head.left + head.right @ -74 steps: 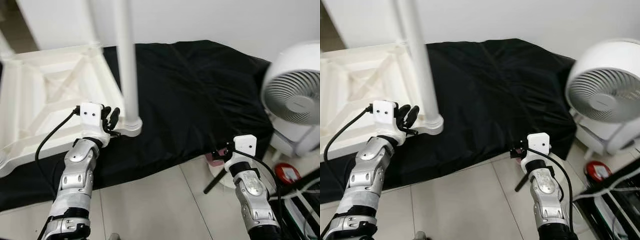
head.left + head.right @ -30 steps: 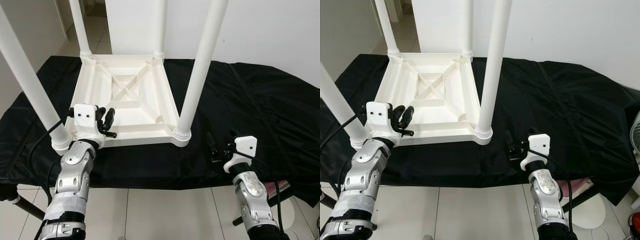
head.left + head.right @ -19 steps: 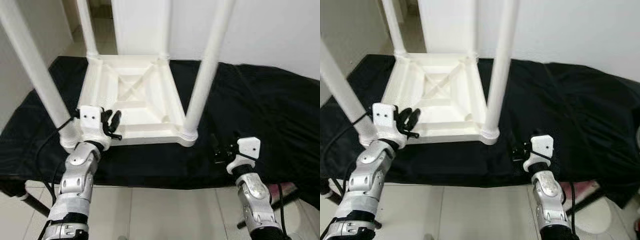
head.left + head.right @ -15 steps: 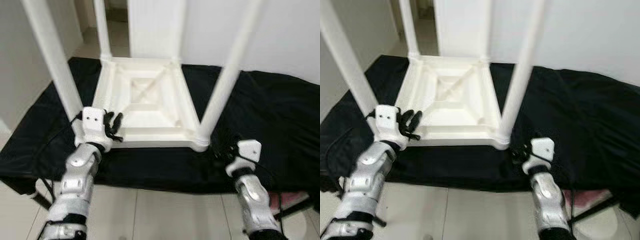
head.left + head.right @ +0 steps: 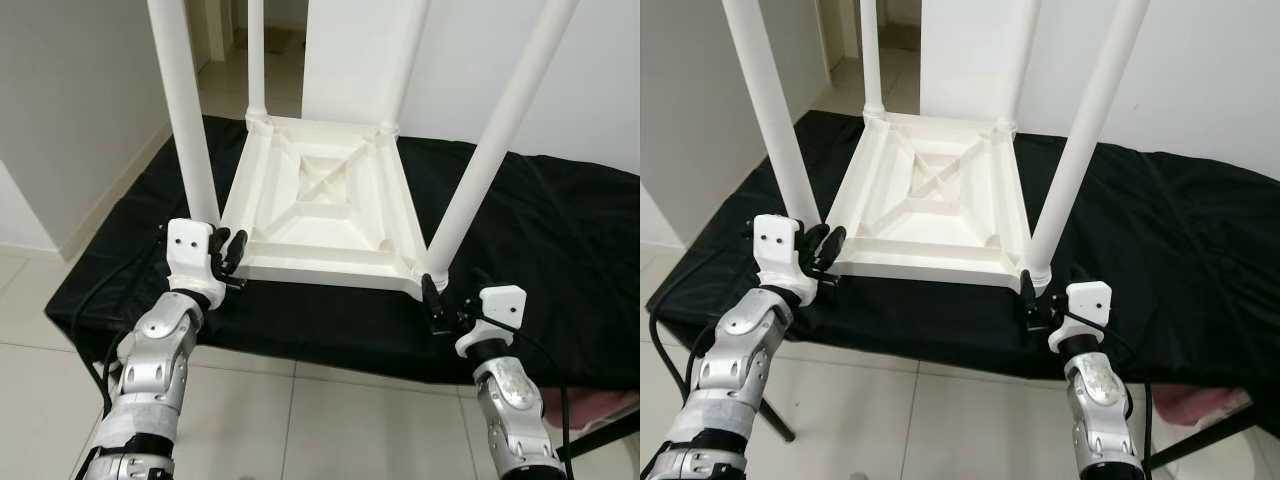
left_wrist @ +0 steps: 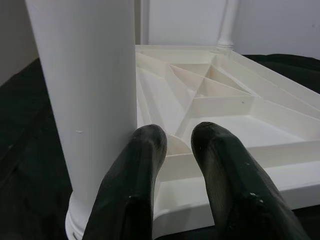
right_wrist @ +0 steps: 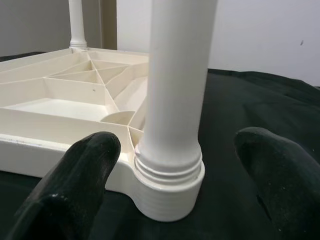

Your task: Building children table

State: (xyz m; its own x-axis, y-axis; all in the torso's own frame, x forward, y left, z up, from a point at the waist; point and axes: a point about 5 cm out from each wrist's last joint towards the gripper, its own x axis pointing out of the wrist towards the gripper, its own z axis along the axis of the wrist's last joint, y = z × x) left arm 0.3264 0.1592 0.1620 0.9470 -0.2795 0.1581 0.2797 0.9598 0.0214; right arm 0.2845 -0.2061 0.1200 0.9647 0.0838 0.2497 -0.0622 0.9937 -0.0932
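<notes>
The white children table (image 5: 325, 205) lies upside down on a table draped in black cloth (image 5: 560, 250), its ribbed underside facing up and four white legs rising from the corners. It sits toward the left half of the cloth, its near edge close to the cloth's front edge.

My left arm (image 5: 150, 370) reaches up and forward from below the table edge, wrist bent slightly inward. My left gripper (image 5: 232, 255) is at the near left corner, just beside the near left leg (image 5: 185, 110). In the left wrist view my two fingers (image 6: 135, 185) lie close together with a narrow gap, one against or very near the base of that leg and both over the corner rim; nothing is between them. I take them as nearly closed and empty, though contact with the leg is not certain from this angle.

My right arm (image 5: 510, 400) rises likewise from below, forearm near upright. My right gripper (image 5: 432, 300) is at the near right corner. In the right wrist view my fingers (image 7: 75, 175) are spread wide, one on each side of the near right leg (image 7: 175, 100) and its threaded collar (image 7: 167, 185), not touching it.

Pale floor tiles (image 5: 60, 400) lie below the table's front edge.
</notes>
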